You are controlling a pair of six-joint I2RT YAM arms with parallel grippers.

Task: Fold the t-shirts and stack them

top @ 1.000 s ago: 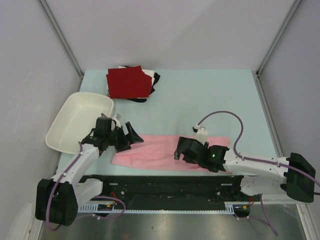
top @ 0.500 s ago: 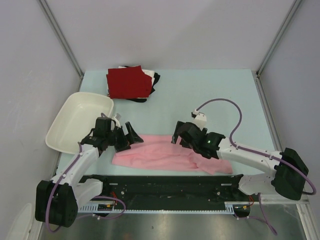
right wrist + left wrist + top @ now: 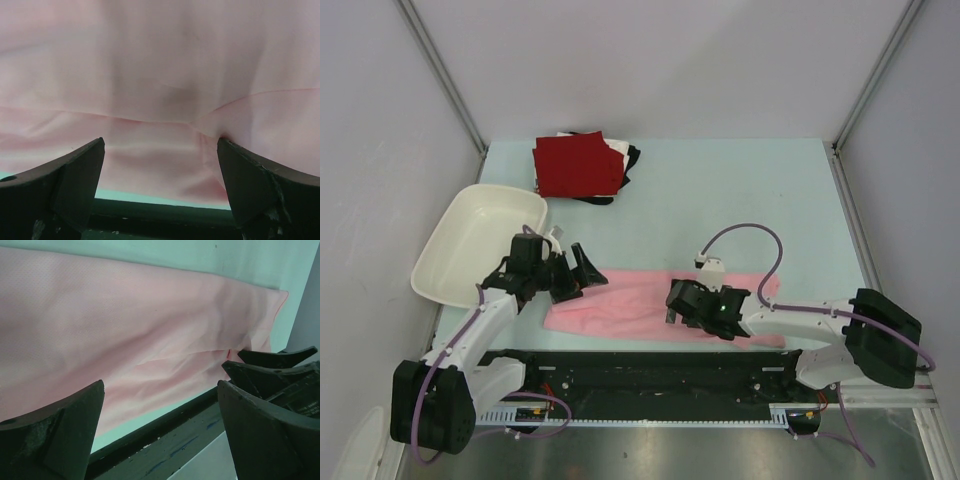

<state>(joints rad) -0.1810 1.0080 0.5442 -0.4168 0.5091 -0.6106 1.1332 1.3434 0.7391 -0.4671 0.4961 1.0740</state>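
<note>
Along the near edge of the table (image 3: 720, 200), the light pink t-shirt (image 3: 630, 300) lies flat under the left jaws and right jaws, both wide open and empty, which should pinch all layers before lifting.

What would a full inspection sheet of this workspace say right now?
Surface: pale green table, flat.
Job's things: pink t-shirt lying as a long strip near the front edge; folded stack at the back, dark red on top, white and black showing beneath.
Clutter: white tub at the left edge.
Grippers: left gripper open at the shirt's left end; right gripper open over its middle.
Cables: purple cable looping above the right arm.
Surroundings: plain walls; metal corner rails and a bit of floor also seen.
</note>
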